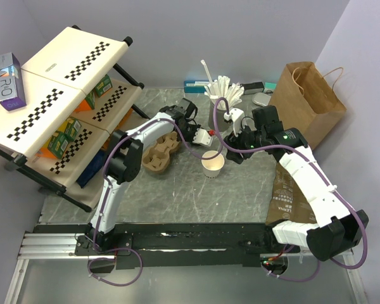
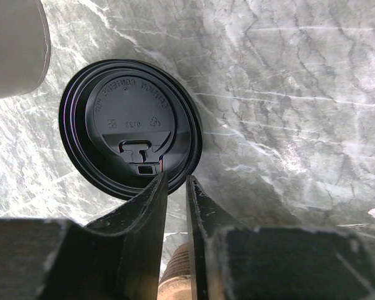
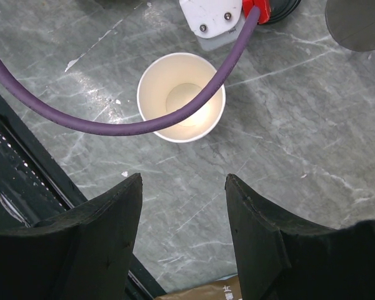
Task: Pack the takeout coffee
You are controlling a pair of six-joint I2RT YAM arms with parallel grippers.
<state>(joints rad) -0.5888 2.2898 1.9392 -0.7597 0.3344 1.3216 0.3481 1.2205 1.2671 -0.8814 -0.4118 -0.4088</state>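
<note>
Two tools, two halves of the coffee. Your left tool stands at the lower right edge of the lid, its fingers only a narrow slit apart with the rim in that slit. Whether they already pinch it cannot be told from the wrist view. The edge-on placement makes sense: the lid appears to lie flat on the counter, so the thin raised rim is the only thing to grab. The lid is glossy black plastic, round, with embossed lettering and a small sip tab near the fingers. Your right tool hangs wide open and empty above the cup, which stands upright in the upper middle of that view and near the centre of the overhead view. It is probably placed there to steady the cup. The cup is matte white paper, tapered, tan inside and open-mouthed. A purple cable arcs across it in the picture. The counter is smooth grey, veined like marble. A brown pulp carrier sits left of the cup.
</note>
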